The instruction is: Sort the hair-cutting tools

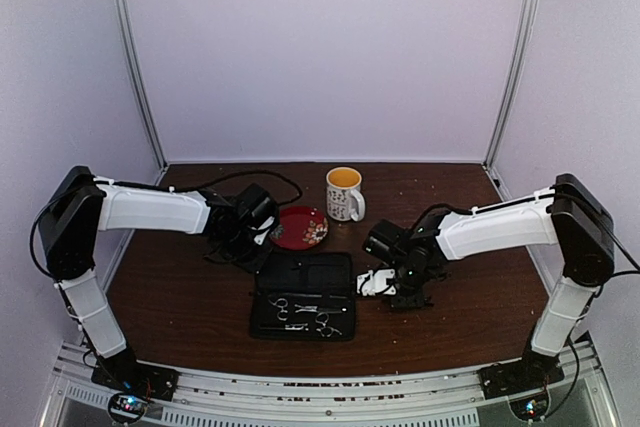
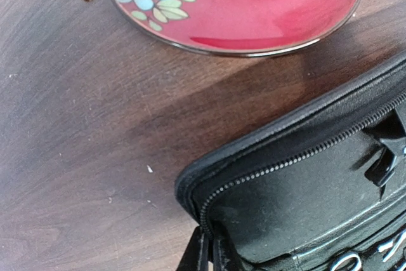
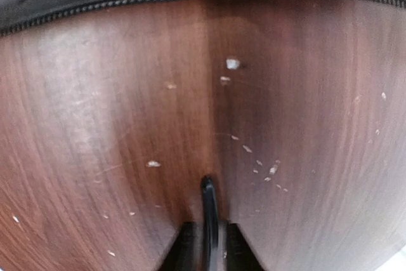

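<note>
A thin black stick-like clip (image 3: 207, 201) is gripped by the fingers of the right gripper (image 3: 207, 239) over the brown wooden counter (image 3: 95, 125), beside the open black zip case (image 1: 300, 275) holding two small silver scissors (image 1: 281, 304). It should be lowered flat, clear of the zip. Whether the fingers of the left gripper (image 2: 204, 253) are closed cannot be told.

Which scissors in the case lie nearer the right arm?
The pair toward the case's right front corner; the other pair lies further left.
</note>
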Robot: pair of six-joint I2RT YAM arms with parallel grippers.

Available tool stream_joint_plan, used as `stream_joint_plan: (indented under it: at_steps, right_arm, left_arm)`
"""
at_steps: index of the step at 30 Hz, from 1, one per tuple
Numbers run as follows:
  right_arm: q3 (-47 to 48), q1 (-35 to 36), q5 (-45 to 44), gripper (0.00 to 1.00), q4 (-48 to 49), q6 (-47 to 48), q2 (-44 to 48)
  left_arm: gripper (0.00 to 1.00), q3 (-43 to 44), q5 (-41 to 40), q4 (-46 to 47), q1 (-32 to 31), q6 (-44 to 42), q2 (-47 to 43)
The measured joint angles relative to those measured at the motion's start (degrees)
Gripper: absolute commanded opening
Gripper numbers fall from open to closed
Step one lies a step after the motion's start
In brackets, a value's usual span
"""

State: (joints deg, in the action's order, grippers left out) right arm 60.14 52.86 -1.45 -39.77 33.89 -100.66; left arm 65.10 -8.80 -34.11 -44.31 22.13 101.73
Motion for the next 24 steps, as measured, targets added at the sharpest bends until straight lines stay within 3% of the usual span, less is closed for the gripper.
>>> stream_joint_plan:
  at_steps: [3,8,24]
  right_arm:
    - [0.3,0.0,-0.2,0.31,-0.1,-0.6,0.0]
    - [-0.1,-0.6,0.3,0.32,-0.9,-1.4,0.6]
    - [-4.4,-4.5,1.5,0.28,-4.6,-2.9,4.3]
  left_arm:
    - [0.07,0.0,0.0,0.0,0.0,-0.1,0.0]
    - [0.1,-0.4,0.0,-0.1,0.0,-0.4,-0.2]
    - [0.13,-0.7,0.0,-0.4,0.0,-2.1,-2.8]
